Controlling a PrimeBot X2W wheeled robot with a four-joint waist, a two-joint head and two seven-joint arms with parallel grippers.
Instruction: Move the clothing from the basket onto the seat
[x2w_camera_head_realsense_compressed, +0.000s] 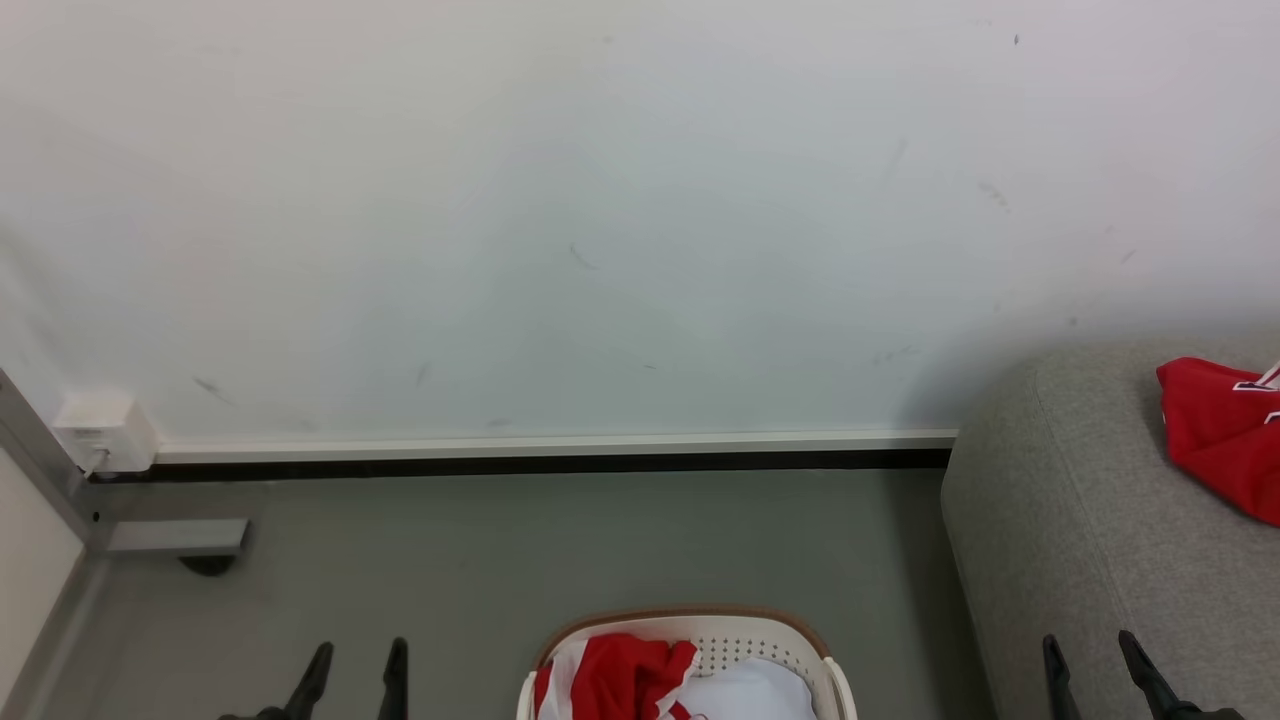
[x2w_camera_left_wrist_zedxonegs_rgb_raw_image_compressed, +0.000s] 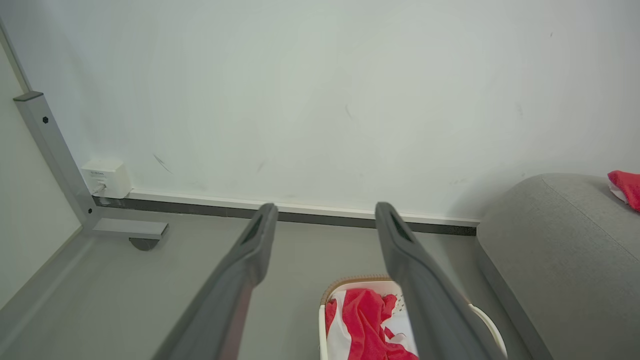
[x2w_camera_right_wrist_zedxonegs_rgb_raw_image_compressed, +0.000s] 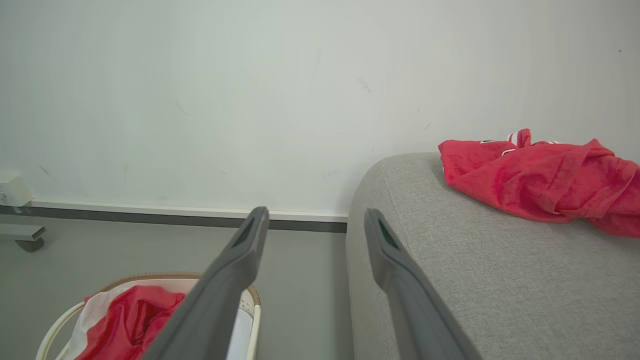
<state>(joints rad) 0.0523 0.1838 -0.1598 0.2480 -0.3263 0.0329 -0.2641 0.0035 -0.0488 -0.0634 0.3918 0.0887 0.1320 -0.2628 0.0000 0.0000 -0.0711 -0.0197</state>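
Observation:
The white basket (x2w_camera_head_realsense_compressed: 760, 632) with a brown rim stands on the floor at the bottom centre, holding red and white clothing (x2w_camera_head_realsense_compressed: 610, 675). It also appears as basket (x2w_camera_left_wrist_zedxonegs_rgb_raw_image_compressed: 484, 321) and basket (x2w_camera_right_wrist_zedxonegs_rgb_raw_image_compressed: 55, 327), with clothing (x2w_camera_left_wrist_zedxonegs_rgb_raw_image_compressed: 362, 320) and clothing (x2w_camera_right_wrist_zedxonegs_rgb_raw_image_compressed: 130, 320) inside. A second red garment (x2w_camera_head_realsense_compressed: 1215, 430) lies on the grey seat (x2w_camera_head_realsense_compressed: 1080, 520) at right, seen as garment (x2w_camera_right_wrist_zedxonegs_rgb_raw_image_compressed: 540, 182) on the seat (x2w_camera_right_wrist_zedxonegs_rgb_raw_image_compressed: 475, 270), and as garment (x2w_camera_left_wrist_zedxonegs_rgb_raw_image_compressed: 626, 186) on the seat (x2w_camera_left_wrist_zedxonegs_rgb_raw_image_compressed: 560, 240). My left gripper (x2w_camera_head_realsense_compressed: 355, 660) is open, left of the basket. My right gripper (x2w_camera_head_realsense_compressed: 1090, 650) is open over the seat's front.
A pale wall (x2w_camera_head_realsense_compressed: 600, 220) with a dark baseboard (x2w_camera_head_realsense_compressed: 550, 463) runs behind. A grey metal frame leg (x2w_camera_head_realsense_compressed: 170, 538) and a white wall box (x2w_camera_head_realsense_compressed: 105, 430) sit at the left. Grey floor (x2w_camera_head_realsense_compressed: 560, 550) lies between the basket and the wall.

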